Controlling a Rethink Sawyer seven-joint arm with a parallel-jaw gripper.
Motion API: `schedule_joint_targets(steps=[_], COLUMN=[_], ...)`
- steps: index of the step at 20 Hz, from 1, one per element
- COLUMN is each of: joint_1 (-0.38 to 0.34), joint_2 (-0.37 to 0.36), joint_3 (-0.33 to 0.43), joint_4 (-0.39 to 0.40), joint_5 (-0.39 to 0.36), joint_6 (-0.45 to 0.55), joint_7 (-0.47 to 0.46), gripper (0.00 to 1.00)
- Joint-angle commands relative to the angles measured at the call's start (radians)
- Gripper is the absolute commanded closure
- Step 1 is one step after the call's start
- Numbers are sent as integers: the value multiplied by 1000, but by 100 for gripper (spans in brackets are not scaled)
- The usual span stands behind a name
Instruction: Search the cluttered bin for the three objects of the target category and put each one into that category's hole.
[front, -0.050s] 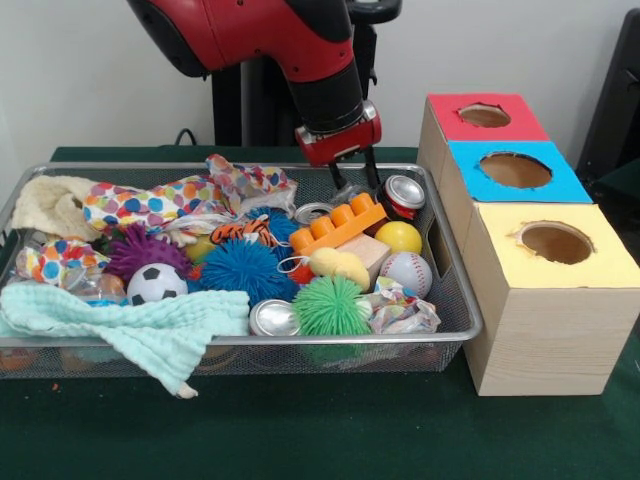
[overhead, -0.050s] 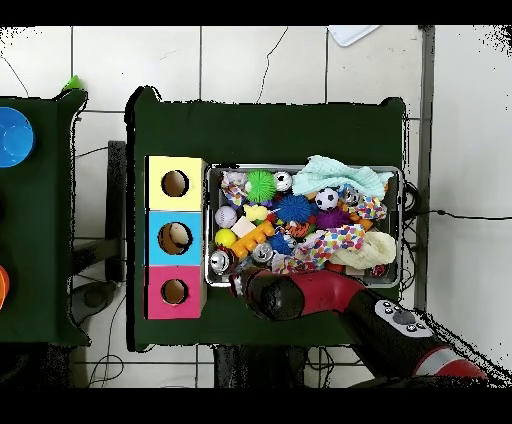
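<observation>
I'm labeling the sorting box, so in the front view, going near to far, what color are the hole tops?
Yellow top → blue top → red top.

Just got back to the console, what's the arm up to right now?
The gripper is down at the bin's far corner nearest the boxes, its fingers open and empty, poised over a clear crumpled item just beside the can. Nothing is lifted. The bin is full of clutter: balls, cloths, another can. The red and yellow holes look empty from above; something pale shows in the blue hole.
</observation>
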Motion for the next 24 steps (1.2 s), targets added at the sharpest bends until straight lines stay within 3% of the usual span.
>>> schedule_joint_targets(steps=[1, 14, 24], joint_1=[-14, 17, -34], joint_2=[59, 57, -165], joint_3=[-22, -34, 67], joint_4=[-92, -110, 28], joint_5=[-68, -90, 38], joint_6=[-18, -30, 144], joint_7=[25, 47, 25], gripper=[100, 100, 100])
